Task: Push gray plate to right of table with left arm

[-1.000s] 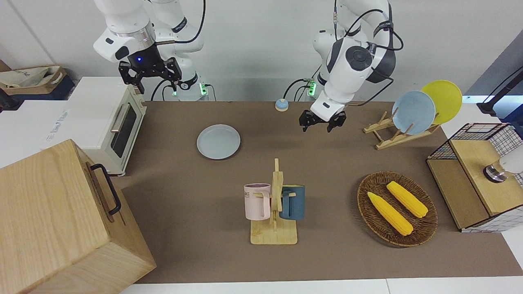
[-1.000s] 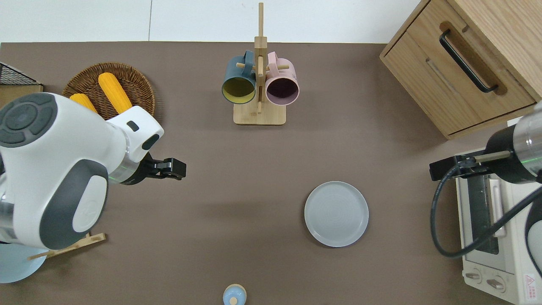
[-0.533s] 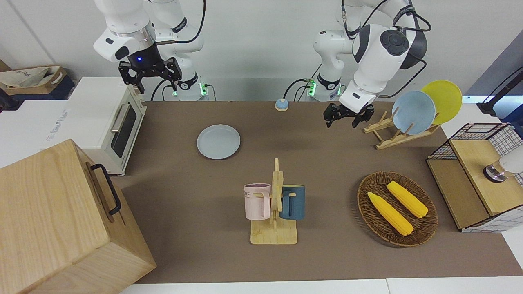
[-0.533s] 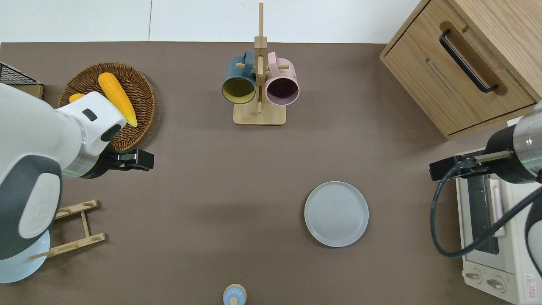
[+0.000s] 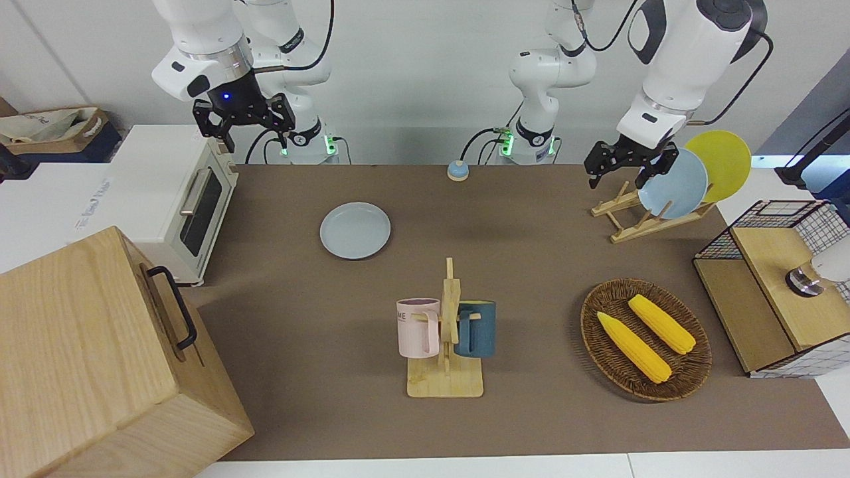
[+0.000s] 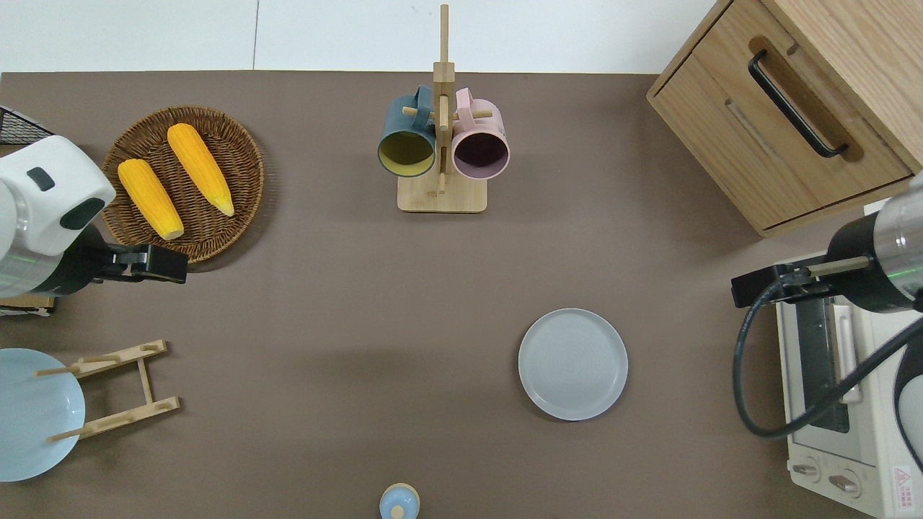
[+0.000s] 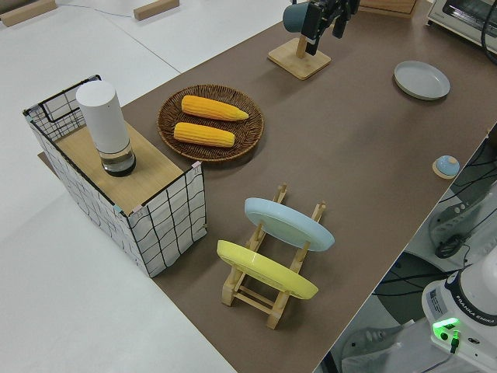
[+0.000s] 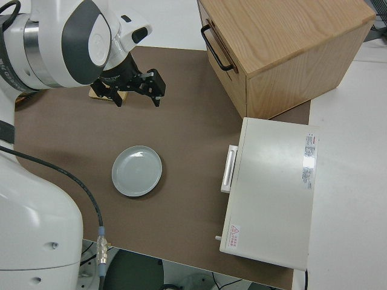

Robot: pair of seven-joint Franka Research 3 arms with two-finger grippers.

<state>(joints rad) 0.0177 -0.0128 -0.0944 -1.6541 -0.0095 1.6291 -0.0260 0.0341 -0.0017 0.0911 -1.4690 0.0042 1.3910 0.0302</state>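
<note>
Your gray plate (image 6: 573, 364) sits flat on the worktop (image 6: 346, 303), toward the right arm's end, just beside the toaster oven (image 6: 840, 404) and nearer to the robots than the mug rack (image 6: 441, 144). Your left gripper (image 6: 160, 263) is up in the air over bare worktop next to the corn basket (image 6: 238, 155), jaws spread and empty, well apart from the plate. Right arm's parked.
</note>
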